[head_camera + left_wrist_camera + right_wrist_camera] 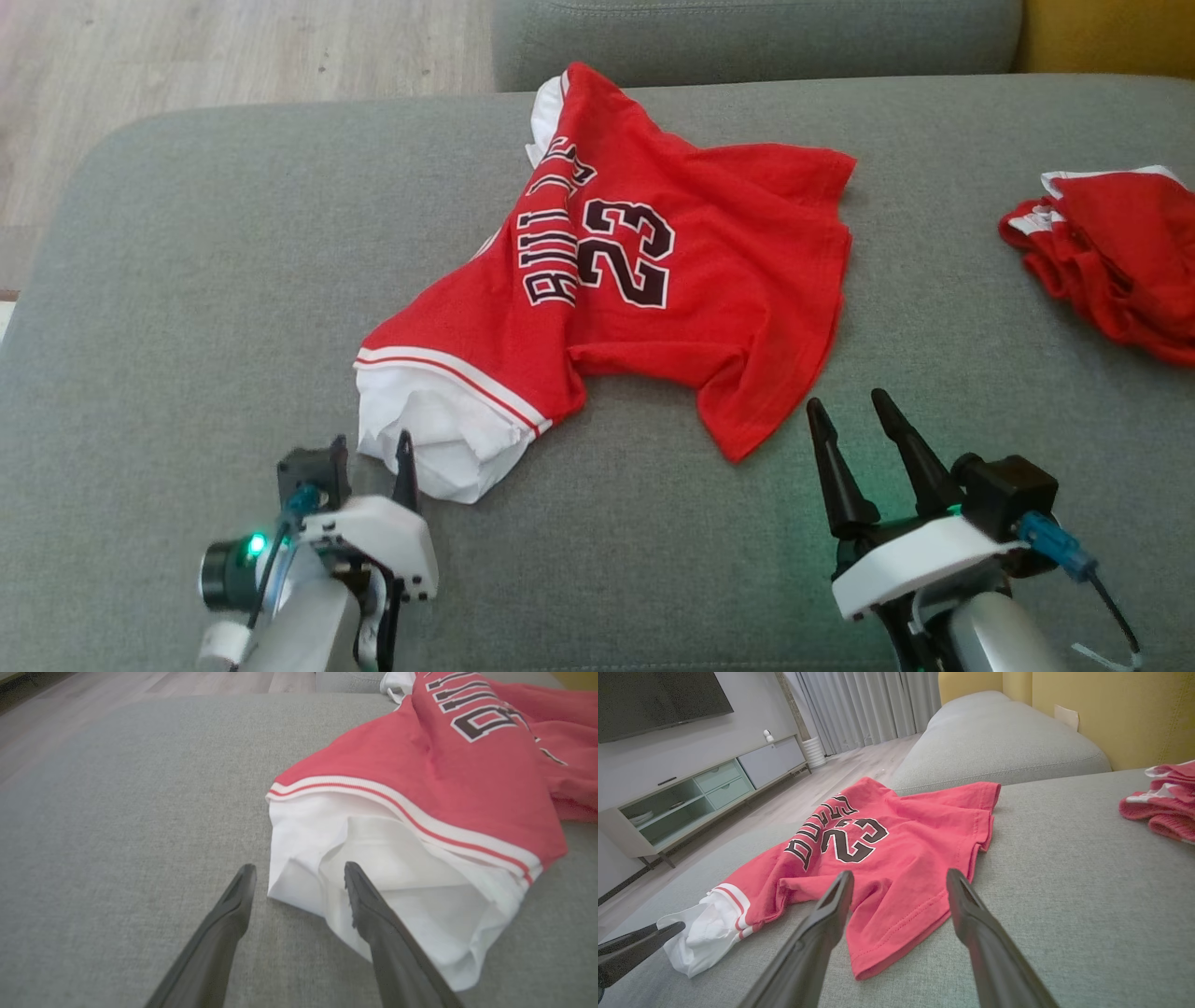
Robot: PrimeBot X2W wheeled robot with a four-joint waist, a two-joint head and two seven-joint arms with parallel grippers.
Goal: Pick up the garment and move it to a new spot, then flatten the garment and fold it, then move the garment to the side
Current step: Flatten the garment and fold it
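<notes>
Left gripper [372, 455], lower left of the head view: fingers spread wide, holding nothing. In its wrist view one finger [373, 914] overlaps the white sleeve end [373, 858] of the garment and the other sits over bare cushion just beside it; whether either touches the cloth cannot be told. Right gripper [848, 401], lower right of the head view: fingers likewise spread and empty, their tips just short of the garment's nearest red corner, apart from it. Garment [653, 280], a red jersey numbered 23: lies crumpled and partly folded over itself at the centre of the grey sofa seat [187, 280]. Its upper edge reaches the seam with the next cushion [747, 37], and its white sleeve end points to the lower left. A second red garment [1111, 271] lies bunched at the right edge of the frame, well apart from the jersey. Open room: a broad bare stretch of seat to the left of the jersey, a strip between the jersey and the second garment, and a band along the bottom around both grippers. The seat's rounded left edge drops to wooden floor [187, 56] at the upper left.
</notes>
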